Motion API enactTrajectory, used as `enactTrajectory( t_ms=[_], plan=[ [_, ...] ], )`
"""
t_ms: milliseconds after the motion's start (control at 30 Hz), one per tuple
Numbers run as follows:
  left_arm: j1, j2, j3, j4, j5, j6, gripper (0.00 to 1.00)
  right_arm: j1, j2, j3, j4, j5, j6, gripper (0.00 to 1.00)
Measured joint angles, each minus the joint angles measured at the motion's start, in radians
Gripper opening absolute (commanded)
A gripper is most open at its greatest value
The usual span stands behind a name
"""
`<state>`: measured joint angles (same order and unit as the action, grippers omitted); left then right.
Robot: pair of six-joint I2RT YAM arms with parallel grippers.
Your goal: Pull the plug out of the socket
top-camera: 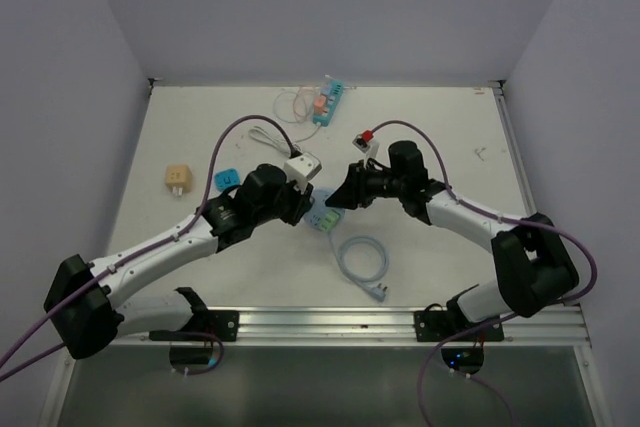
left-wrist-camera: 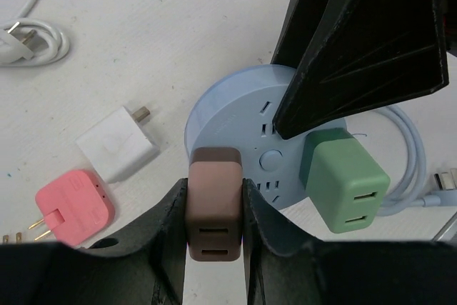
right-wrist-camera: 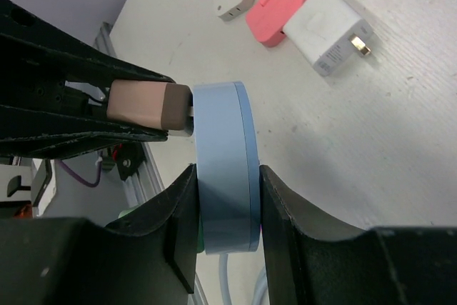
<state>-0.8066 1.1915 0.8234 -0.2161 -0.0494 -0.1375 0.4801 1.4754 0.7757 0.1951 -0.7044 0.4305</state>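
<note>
The left gripper (left-wrist-camera: 215, 213) has its jaws clenched on the brown plug (left-wrist-camera: 213, 194), one jaw on each side of it. This plug sits at the near edge of the round blue socket (left-wrist-camera: 232, 116). In the right wrist view the socket stands on its edge, and a narrow pale gap shows between the body of the plug and the face of the socket. I cannot tell if the pins are inside the holes or out of them.

The right gripper (right-wrist-camera: 227, 208) grasps the socket across its thickness, with one jaw against the front face and the other against the back. A green plug (left-wrist-camera: 347, 185) is also in the socket, just beside the brown one. A light blue cable (left-wrist-camera: 414, 155) lies in a loop to the right of the socket.

On the white desk (left-wrist-camera: 178, 26), to the left of the socket, lie a white charger (left-wrist-camera: 118, 144) and a pink plug (left-wrist-camera: 71, 206), close to each other. A coiled white cable (left-wrist-camera: 32, 41) lies further away, in the far left corner of the left wrist view.
</note>
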Motion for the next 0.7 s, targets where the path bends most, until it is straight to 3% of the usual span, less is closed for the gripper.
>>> enactTrajectory(
  t_ms=[267,467,700],
  plan=[
    [-0.002,-0.071,0.07,-0.1,-0.003,-0.003,0.0,0.005,-0.051,0.005,0.042,-0.021,0.026,0.0],
    [-0.001,-0.135,0.193,-0.132,0.01,-0.037,0.0,-0.072,0.019,-0.029,-0.09,0.294,-0.011,0.0],
    [-0.002,-0.119,0.217,-0.127,-0.059,-0.072,0.0,-0.077,0.007,-0.049,-0.089,0.328,-0.002,0.0]
  ],
)
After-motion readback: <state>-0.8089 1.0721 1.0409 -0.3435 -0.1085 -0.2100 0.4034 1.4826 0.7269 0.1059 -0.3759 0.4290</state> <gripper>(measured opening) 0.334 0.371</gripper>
